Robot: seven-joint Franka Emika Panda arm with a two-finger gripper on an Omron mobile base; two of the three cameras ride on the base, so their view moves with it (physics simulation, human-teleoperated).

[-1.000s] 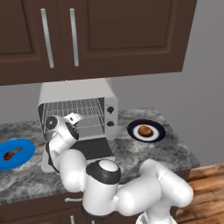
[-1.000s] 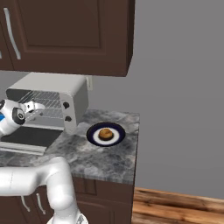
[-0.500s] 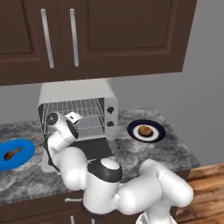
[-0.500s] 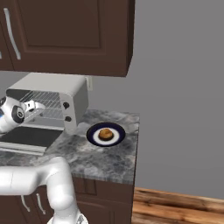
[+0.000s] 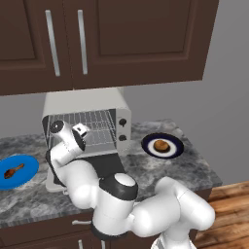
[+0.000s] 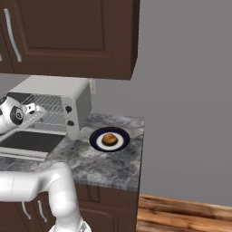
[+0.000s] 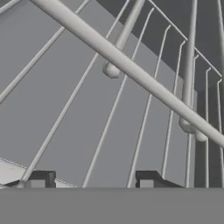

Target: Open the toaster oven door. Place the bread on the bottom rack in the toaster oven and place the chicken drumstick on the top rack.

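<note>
At the far left of your left base view a blue plate [image 5: 22, 170] sits on the marbled grey counter [image 5: 194, 168]; on it lies the chicken drumstick [image 5: 13, 171], reddish-brown, alone on that plate; just right of it stands the toaster oven [image 5: 85, 104], light grey and boxy, its cavity exposed; the toaster oven door [image 5: 104, 168] hangs dropped forward from its lower hinge, lying roughly flat over the counter, much of it hidden behind the arm; inside you can see the silver wire shelves, the top rack [image 5: 99, 121] plainest, the bottom rack [image 5: 99, 141] below it only partly visible past the robot's wrist; neither rack carries food that you can make out; the gripper [image 5: 80, 130] sits right at the mouth of the cavity, in front of the wires; from the hand view its two dark fingertips [image 7: 41, 179] stand well apart with nothing between them, so read it as released and empty, looking closely onto grid wires and a thick crossbar; on the oven's right face are two black knobs [image 5: 123, 130], one above the other; further right, apart from the oven, a dark-rimmed plate [image 5: 176, 146] with a pale centre holds the bread [image 5: 161, 145], a small round golden-brown bun resting in the middle; in your right base view the same bun [image 6: 108, 138] sits on its plate just right of the oven's knob side.
</note>
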